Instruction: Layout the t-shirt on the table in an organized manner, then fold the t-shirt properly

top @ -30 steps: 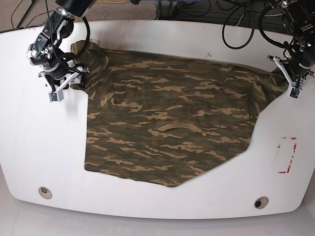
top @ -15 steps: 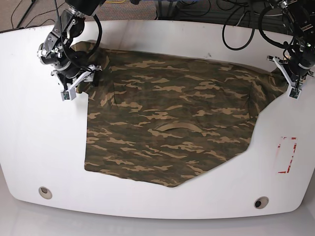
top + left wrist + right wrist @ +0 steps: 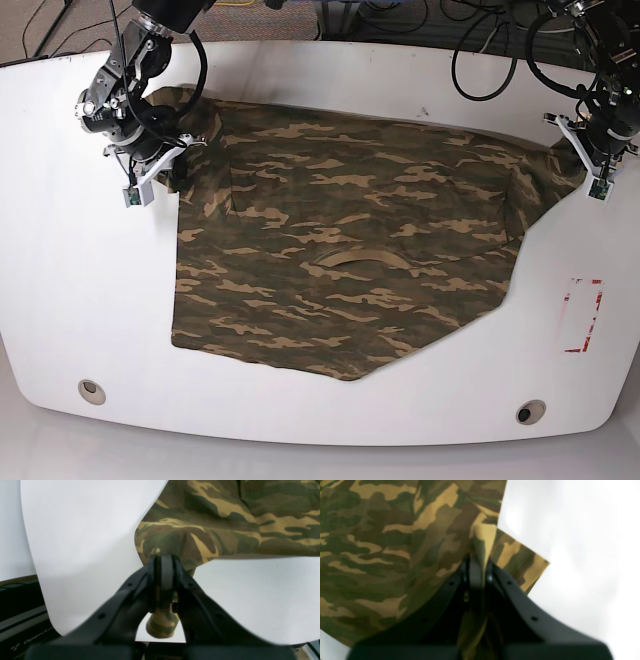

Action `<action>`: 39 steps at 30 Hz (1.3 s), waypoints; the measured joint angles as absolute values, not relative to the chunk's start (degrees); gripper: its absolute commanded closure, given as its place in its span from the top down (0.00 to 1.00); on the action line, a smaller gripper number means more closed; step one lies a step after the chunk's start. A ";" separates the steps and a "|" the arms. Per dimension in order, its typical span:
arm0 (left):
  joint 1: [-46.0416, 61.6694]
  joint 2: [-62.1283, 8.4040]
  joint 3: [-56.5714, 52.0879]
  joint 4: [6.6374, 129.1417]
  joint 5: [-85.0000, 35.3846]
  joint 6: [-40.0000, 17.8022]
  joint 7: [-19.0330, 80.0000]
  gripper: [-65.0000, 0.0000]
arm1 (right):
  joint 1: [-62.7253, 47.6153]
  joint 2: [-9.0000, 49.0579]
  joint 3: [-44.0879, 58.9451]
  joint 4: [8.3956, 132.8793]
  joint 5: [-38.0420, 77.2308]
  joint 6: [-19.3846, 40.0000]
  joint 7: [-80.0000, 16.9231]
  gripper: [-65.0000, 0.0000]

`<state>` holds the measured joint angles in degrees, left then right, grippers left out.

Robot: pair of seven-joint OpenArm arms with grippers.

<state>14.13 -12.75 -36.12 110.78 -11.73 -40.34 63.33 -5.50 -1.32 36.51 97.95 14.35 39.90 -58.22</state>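
The camouflage t-shirt (image 3: 350, 250) lies spread across the white table (image 3: 70, 300), with its hem slanting at the front. At the shirt's far left sleeve, my right gripper (image 3: 165, 170) is shut on the cloth. The right wrist view shows its jaws closed on a fold of the t-shirt (image 3: 395, 542) at the right gripper (image 3: 476, 561). Over at the right sleeve, my left gripper (image 3: 585, 168) is shut on the fabric. In the left wrist view, the left gripper (image 3: 162, 560) pinches the t-shirt (image 3: 225, 517), and a bit of cloth pokes out behind the fingers.
Two grommet holes (image 3: 91, 390) (image 3: 530, 411) sit near the front edge. A red-and-white tape mark (image 3: 583, 316) lies at the right. Cables (image 3: 480, 50) hang behind the table. The left wrist view shows the table's edge (image 3: 32, 555) and a dark box (image 3: 22, 620) beyond it.
My right gripper moved right onto the left sleeve and closed on it. The left gripper kept its hold without moving.
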 measured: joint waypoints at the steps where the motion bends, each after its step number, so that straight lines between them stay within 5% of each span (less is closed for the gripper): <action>1: 14.13 -12.75 -36.12 110.80 -11.73 -40.34 63.33 0.02 | -5.50 -1.39 36.47 98.26 14.35 39.92 -58.26 0.00; 9: 14.11 -12.75 -36.05 110.78 -11.81 -40.34 63.35 0.05 | -6.13 -1.48 36.51 105.19 14.61 39.90 -58.52 0.00; 20: 14.11 -12.75 -36.23 110.80 -11.84 -40.34 63.37 0.58 | -6.57 -1.48 36.42 107.59 14.76 39.92 -58.33 0.00; 39: 10.92 -12.34 -38.33 110.76 -15.88 -40.34 66.76 0.58 | -6.57 -1.61 36.40 107.57 14.57 39.94 -58.35 0.00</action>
